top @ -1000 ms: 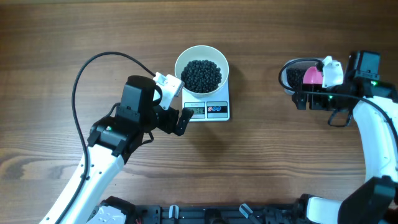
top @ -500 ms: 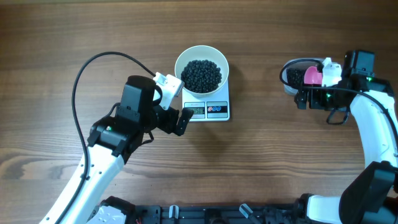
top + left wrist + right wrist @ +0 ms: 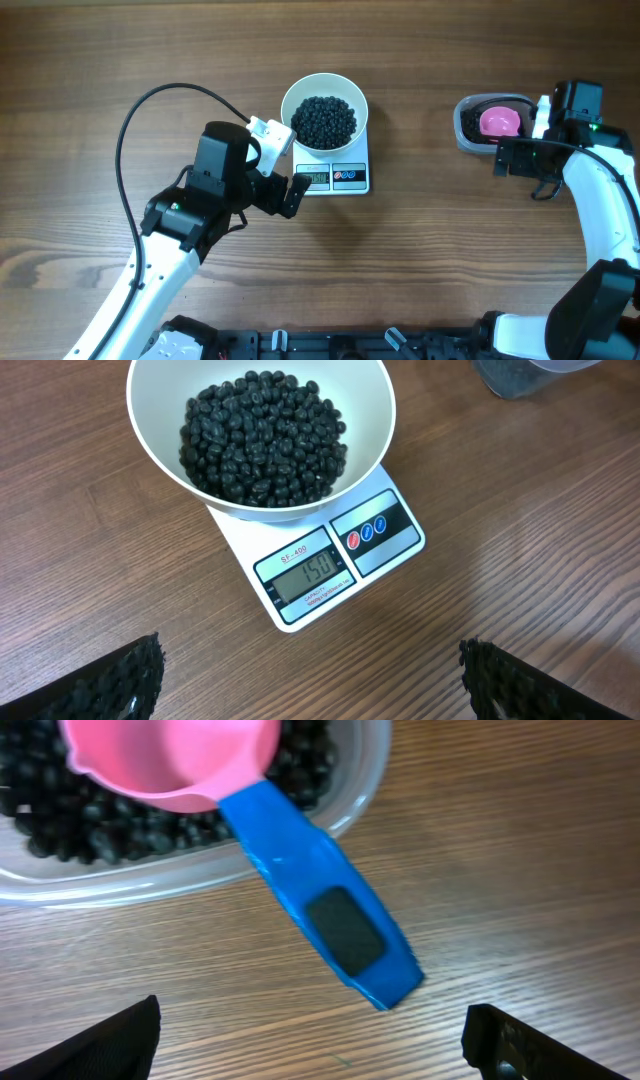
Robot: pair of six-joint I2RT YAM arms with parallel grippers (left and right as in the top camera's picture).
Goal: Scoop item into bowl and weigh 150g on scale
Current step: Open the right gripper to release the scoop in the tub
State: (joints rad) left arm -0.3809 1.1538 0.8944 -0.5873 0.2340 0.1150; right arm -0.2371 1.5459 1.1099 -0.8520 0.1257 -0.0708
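Your right gripper (image 3: 315,1045) is wide open and holds nothing. Right in front of it lies the scoop (image 3: 330,920). Its blue handle points out between the two fingers, but neither finger touches it. The pink cup of the scoop rests in the clear tub (image 3: 370,760), on top of the spare beans in there.

Your left gripper (image 3: 315,685) is wide open too, and empty. It hangs over the wooden table (image 3: 560,560), just in front of the scale (image 3: 335,560). It touches nothing.

Look a bit further out from that hand. The white bowl (image 3: 150,440) sits on the scale, and it has a big heap of black beans (image 3: 265,435) in it. The little screen on the scale seems to read 150, which is the number you want.

So I think the job is just about done. The beans are in the bowl, the weight looks right, and the scoop is back in the tub. I see no beans spilled on the table.

From above, the bowl and scale are near your left gripper and well apart from your right gripper. The tub is far over on the right side, just beside your right gripper.

If the screen holds that number, you only need to pull both arms back.
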